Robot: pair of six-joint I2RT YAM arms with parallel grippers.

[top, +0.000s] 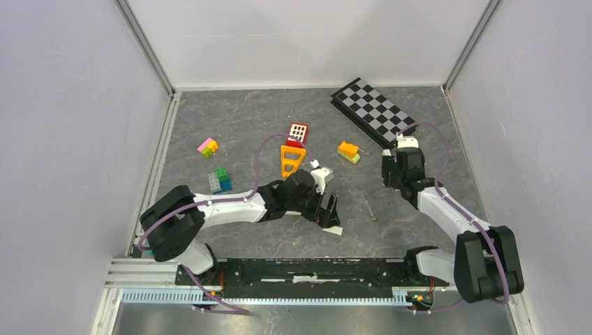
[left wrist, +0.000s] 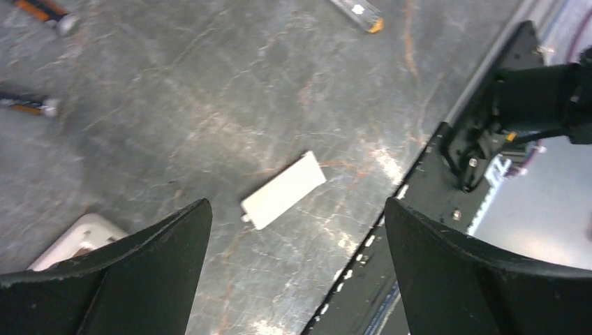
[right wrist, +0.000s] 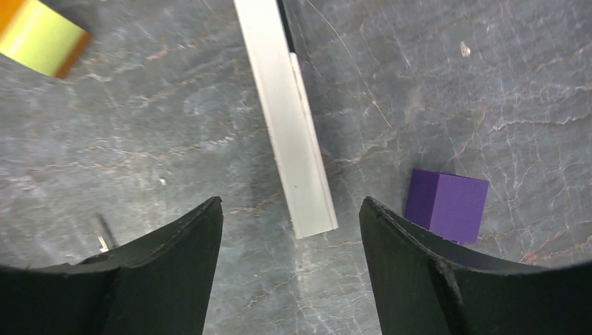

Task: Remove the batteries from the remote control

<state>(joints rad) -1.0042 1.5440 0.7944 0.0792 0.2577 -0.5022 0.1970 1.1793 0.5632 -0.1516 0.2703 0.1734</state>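
Bare grey tabletop (left wrist: 209,105) rings the flat white plastic cover (left wrist: 283,190). Under the right claw (right wrist: 290,202), a purple cube (right wrist: 447,206) stands near a long white bar (right wrist: 286,118).

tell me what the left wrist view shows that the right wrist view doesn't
Only the left wrist view: a flat white cover lying on the table, two batteries at the far left, and the black base rail.
Only the right wrist view: a long white bar, a purple cube and an orange-yellow block.
Both: the grey marbled table, and a gripper standing open and holding nothing, the left gripper and the right gripper.
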